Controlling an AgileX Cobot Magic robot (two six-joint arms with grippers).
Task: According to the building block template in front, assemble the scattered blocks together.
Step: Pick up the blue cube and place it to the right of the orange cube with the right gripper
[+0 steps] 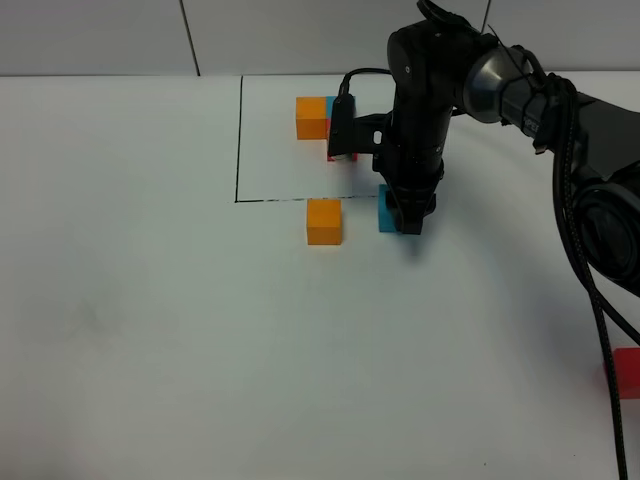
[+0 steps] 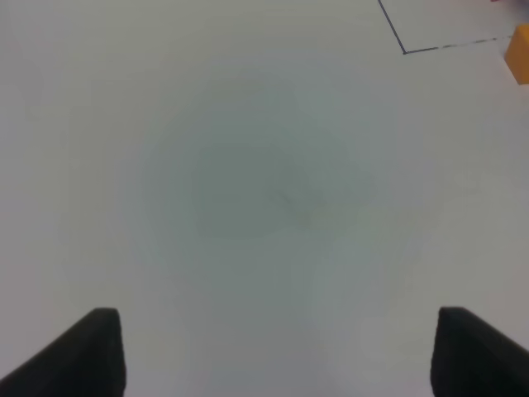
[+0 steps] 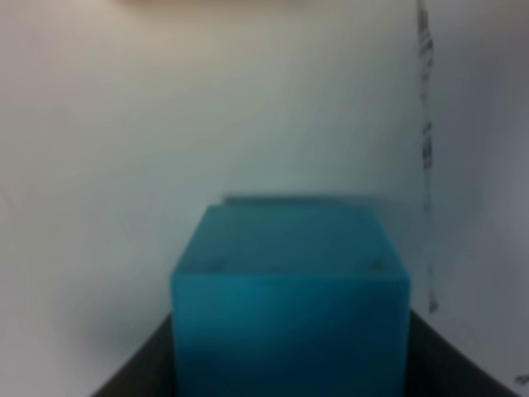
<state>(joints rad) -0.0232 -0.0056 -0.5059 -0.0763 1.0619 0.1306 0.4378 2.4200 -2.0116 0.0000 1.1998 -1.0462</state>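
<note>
The building block template (image 1: pixel 312 117) lies inside a thin black rectangle outline (image 1: pixel 238 140); its orange cube shows, while the arm mostly covers its blue and red cubes. Of the scattered blocks, the orange one (image 1: pixel 324 221) sits just below the outline's near edge. To its right is the sky-blue one (image 1: pixel 386 214), low at the table, with my right gripper (image 1: pixel 405 216) shut on it. In the right wrist view this blue block (image 3: pixel 289 281) fills the gap between the dark fingers (image 3: pixel 136 376). The red block (image 1: pixel 627 372) lies at the far right edge. My left gripper (image 2: pixel 277 356) is open over bare table.
The right arm and its cable (image 1: pixel 580 240) stretch from the right side across to the middle. The left wrist view shows a corner of the black outline (image 2: pixel 405 51) and the orange block (image 2: pixel 519 54) far from the left gripper.
</note>
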